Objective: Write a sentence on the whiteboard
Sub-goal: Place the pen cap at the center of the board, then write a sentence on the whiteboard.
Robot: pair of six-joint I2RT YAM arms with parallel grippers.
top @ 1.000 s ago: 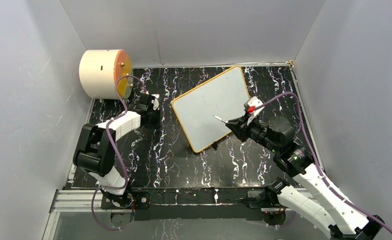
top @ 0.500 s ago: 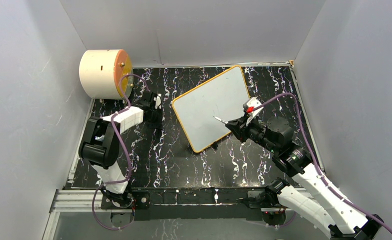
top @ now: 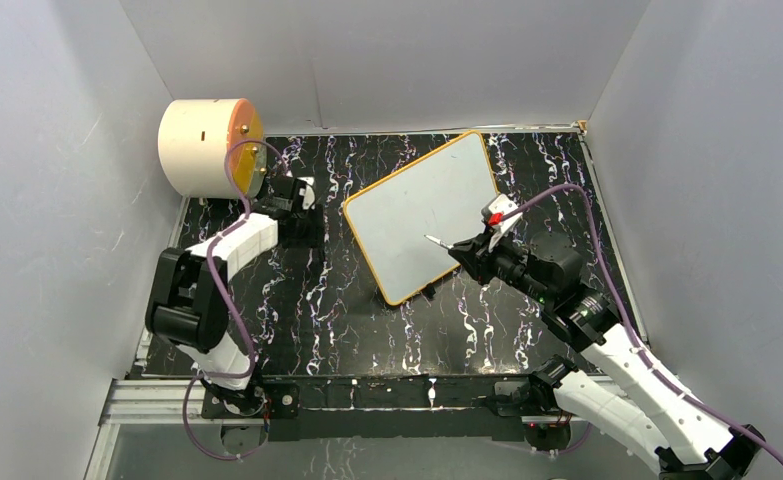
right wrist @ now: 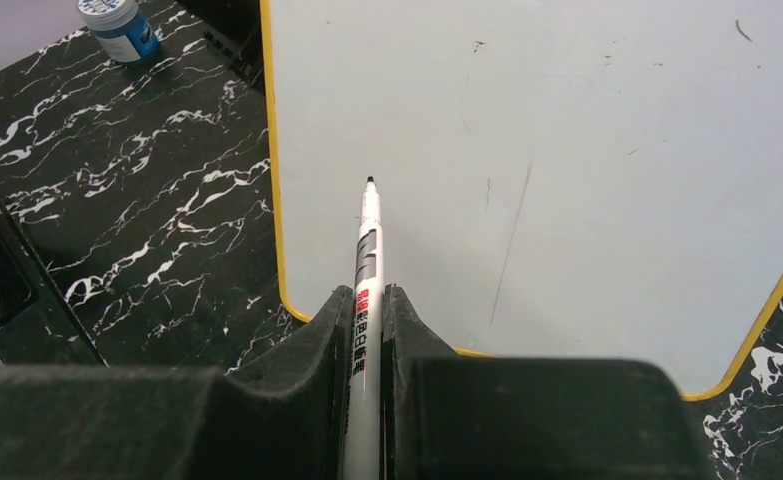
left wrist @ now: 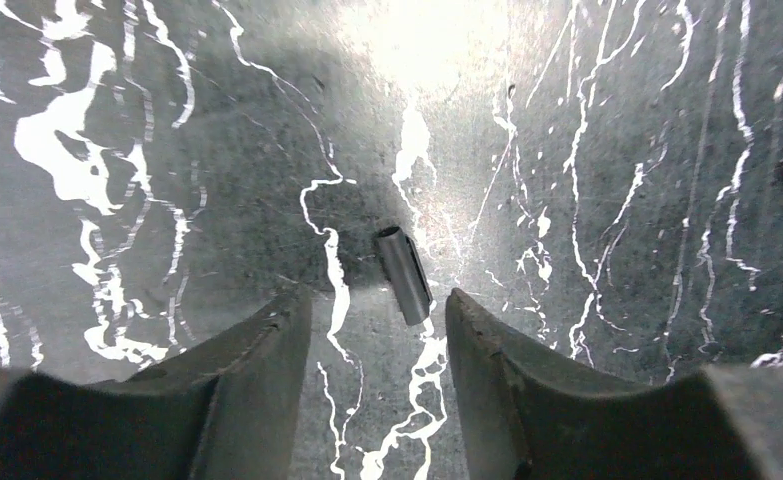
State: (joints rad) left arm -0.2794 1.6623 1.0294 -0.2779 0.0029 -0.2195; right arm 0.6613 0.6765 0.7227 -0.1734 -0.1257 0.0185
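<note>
Top view: the whiteboard lies askew at centre frame; the right gripper, at its lower right edge, clamps a marker aimed across it, evidently for writing. Left wrist view: the left gripper stands parted, a grey cap lying loose between the tips; no board visible. Right wrist view: marker tip over the board's left portion; contact indeterminable.
</note>
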